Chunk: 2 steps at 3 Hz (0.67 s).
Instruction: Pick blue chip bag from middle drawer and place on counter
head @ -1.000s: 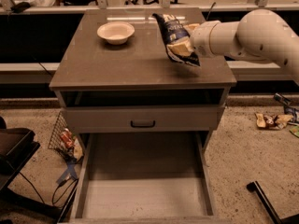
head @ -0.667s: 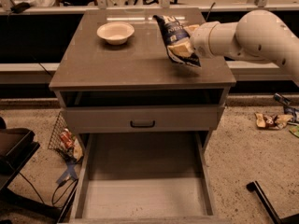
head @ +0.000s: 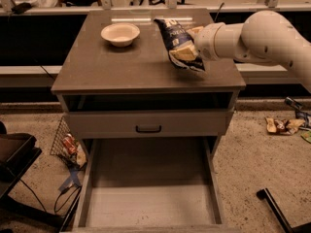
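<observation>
The blue chip bag [head: 179, 39] hangs tilted just above the right part of the counter [head: 121, 67], its lower corner close to the surface. My gripper [head: 193, 43] comes in from the right on a white arm and is opening at the bag's right side; the bag hides most of the fingers. The middle drawer [head: 146, 198] is pulled out at the bottom, and its grey floor is bare.
A pale bowl [head: 120, 34] stands on the counter's back left. A closed drawer front with a black handle [head: 148, 128] sits under the counter. Wrappers lie on the floor at the left [head: 70, 147] and right [head: 282, 125]. A black bar [head: 274, 208] lies at the lower right.
</observation>
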{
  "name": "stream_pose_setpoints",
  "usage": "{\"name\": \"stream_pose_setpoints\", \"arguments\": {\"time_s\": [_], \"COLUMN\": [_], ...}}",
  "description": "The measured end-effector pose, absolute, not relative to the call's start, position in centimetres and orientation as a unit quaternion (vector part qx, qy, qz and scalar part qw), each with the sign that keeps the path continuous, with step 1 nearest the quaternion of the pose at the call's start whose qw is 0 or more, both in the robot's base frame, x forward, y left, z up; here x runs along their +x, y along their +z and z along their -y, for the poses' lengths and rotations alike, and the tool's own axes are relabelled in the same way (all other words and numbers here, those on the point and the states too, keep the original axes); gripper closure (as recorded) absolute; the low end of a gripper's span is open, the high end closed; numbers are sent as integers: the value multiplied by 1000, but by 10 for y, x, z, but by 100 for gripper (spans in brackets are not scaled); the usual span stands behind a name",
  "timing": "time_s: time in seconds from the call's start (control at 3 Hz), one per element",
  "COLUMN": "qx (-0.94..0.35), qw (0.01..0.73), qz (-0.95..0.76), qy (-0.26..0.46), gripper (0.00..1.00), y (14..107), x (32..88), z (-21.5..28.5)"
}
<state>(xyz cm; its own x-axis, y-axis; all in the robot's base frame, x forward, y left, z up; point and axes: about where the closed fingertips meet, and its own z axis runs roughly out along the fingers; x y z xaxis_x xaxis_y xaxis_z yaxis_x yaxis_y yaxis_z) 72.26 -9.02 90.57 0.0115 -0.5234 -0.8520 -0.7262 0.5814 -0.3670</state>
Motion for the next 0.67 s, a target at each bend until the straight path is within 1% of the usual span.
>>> {"name": "stream_pose_setpoints", "arguments": {"time_s": [0.33,0.67], "qx": [-449,-450], "qw": [552,551], "qz": [-697,-696], "qy": [93,94], "gripper": [5,0], "y": [905,904], "x": [723,723], "z": [88,86]}}
